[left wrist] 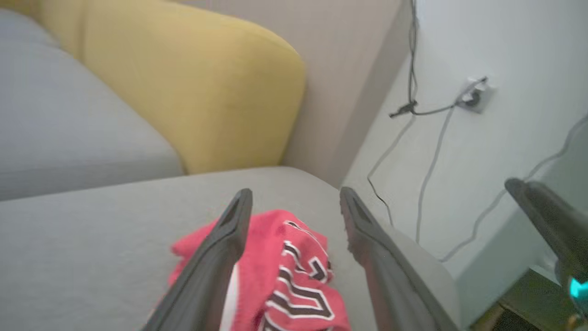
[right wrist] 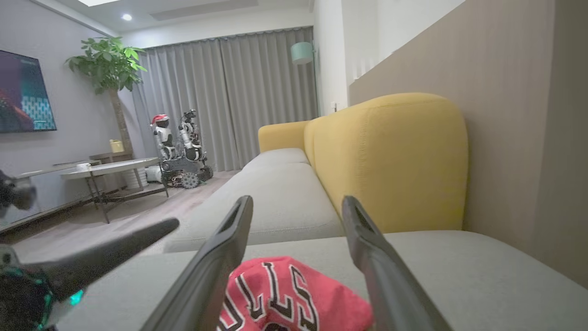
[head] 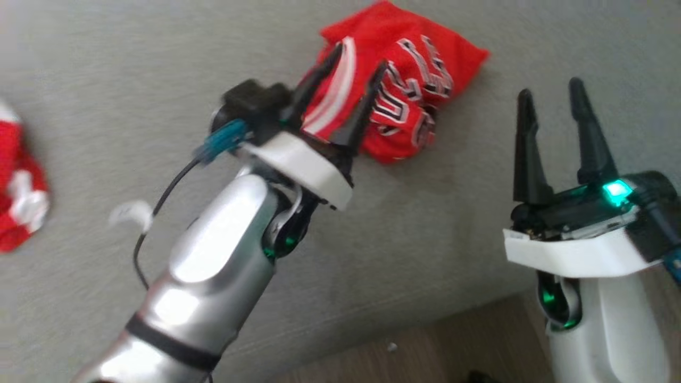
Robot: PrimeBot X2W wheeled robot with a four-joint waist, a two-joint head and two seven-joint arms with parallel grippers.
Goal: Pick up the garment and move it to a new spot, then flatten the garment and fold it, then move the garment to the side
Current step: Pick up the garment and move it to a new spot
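Left gripper (head: 360,56) is seen spread above the crumpled garment (head: 425,69); right gripper (head: 550,88) likewise spread; open sofa seat (head: 106,80) is seen around.

Soft, even indoor light — motion blur on my head feed.
I saw the left arm (head: 213,266) and a red cloth (head: 21,186) smeared; the sofa seat (head: 452,234) lay flat-lit, a faint shadow under the garment (head: 415,90). A green status light (head: 616,191) bloomed. A ceiling spot (right wrist: 126,17) glowed in the right wrist view — both wrist feeds bowed at the edges.
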